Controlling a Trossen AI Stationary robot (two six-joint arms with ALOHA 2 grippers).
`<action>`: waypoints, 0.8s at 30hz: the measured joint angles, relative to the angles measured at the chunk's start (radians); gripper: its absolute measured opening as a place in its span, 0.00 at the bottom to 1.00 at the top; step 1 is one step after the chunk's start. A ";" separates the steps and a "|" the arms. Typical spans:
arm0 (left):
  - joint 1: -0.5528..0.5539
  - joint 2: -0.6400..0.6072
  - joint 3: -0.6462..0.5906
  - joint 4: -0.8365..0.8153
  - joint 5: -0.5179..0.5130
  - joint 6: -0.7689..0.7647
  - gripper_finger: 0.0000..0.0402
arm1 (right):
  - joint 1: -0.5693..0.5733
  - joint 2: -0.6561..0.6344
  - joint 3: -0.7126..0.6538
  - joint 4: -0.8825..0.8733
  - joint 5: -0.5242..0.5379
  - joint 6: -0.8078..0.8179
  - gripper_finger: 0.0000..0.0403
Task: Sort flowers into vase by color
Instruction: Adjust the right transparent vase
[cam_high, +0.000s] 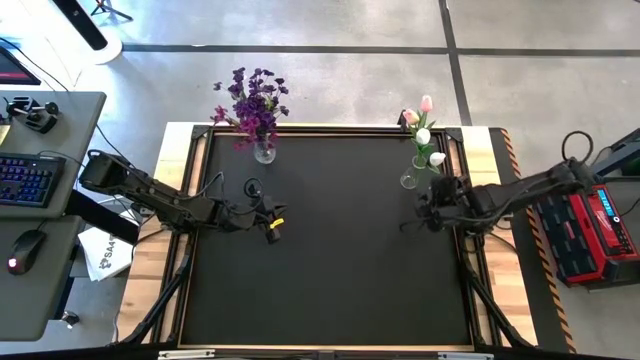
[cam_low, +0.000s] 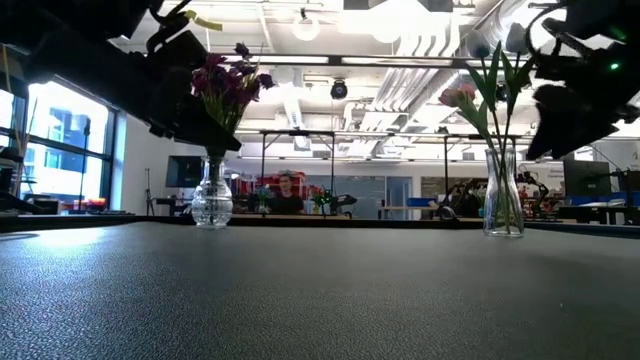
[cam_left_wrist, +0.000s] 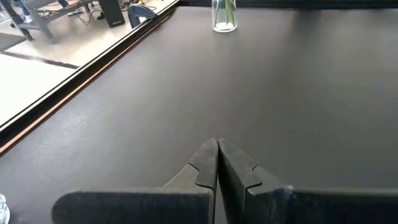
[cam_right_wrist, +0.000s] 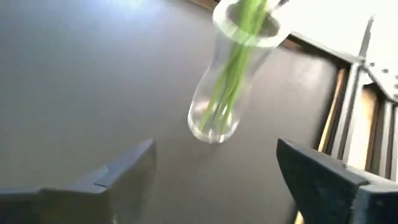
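Tulips (cam_high: 424, 128), pink and white, stand in a clear glass vase (cam_high: 410, 178) at the far right corner of the black table mat (cam_high: 330, 280); purple flowers (cam_high: 252, 103) fill a second glass vase (cam_high: 264, 152) near the mat's far left corner. Right gripper (cam_high: 425, 213) hovers just beside the tulip vase, on its near side, fingers spread wide and empty. Left gripper (cam_high: 272, 226) hangs over the mat's left half, nearer than the purple vase, fingers pressed together, holding nothing.
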 joint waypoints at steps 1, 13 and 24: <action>0.000 0.000 0.000 0.000 0.000 0.002 0.00 | -0.021 -0.009 -0.009 0.020 0.025 -0.001 0.80; 0.002 0.000 0.000 0.006 0.000 0.001 0.00 | -0.260 0.034 -0.117 0.418 0.152 -0.212 0.84; 0.002 0.000 0.000 0.005 0.000 0.000 0.00 | -0.435 0.065 -0.118 0.630 0.008 -0.457 0.75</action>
